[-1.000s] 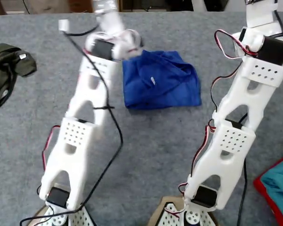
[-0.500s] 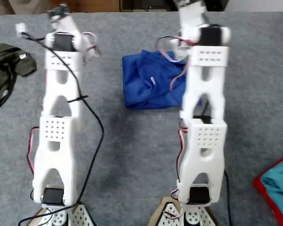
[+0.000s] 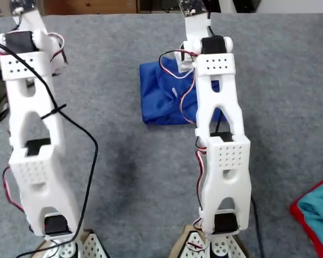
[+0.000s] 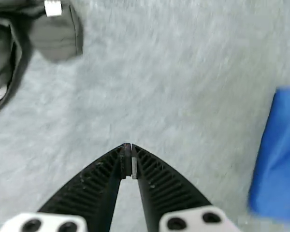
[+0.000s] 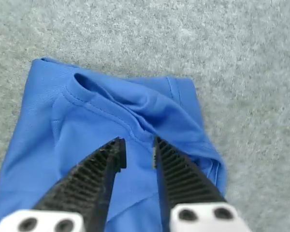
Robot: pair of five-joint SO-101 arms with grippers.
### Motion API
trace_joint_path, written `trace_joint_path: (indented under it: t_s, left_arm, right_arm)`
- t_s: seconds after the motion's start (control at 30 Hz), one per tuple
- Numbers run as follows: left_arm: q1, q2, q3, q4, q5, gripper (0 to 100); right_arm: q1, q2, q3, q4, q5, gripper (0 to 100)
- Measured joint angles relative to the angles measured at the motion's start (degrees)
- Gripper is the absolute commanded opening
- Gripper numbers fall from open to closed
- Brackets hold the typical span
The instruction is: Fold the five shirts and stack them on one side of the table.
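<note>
A grey felt table [image 3: 124,161] is seen. A folded blue shirt [image 5: 87,121] is laid near the far edge's middle, and the right gripper [image 5: 137,150] is held slightly parted over it. The left gripper [image 4: 127,162] is clenched empty near an olive shirt [image 4: 55,34] at the left edge.

I had my left arm [image 3: 32,134] stretched far forward and angled leftward, the left hand [image 4: 127,162] closed, fingertips meeting. My right arm [image 3: 218,123] stretched straight ahead beside it, the right hand [image 5: 137,147] showing a narrow gap between its fingers.
</note>
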Motion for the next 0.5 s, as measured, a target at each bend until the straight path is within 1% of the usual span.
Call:
trace_joint_path:
  t_s: [0.1, 0.27, 0.4, 0.5]
  left_arm:
    - [0.0, -11.3, 15.6, 0.0, -4.8, 2]
    - [0.0, -32.1, 40.4, 0.0, -14.1, 2]
    - [-2.6, -46.6, 54.6, 0.0, -20.7, 2]
    - [-4.8, -54.8, 61.7, -0.6, -24.4, 2]
  right_arm:
    - [0.0, 0.0, 0.0, 2.3, -4.1, 8.7]
    - [0.0, 0.0, 0.2, 1.6, -18.0, 8.7]
    - [0.0, 0.0, 0.2, 0.7, -25.2, 8.7]
    - [0.0, 0.0, 0.2, 0.8, -29.8, 8.7]
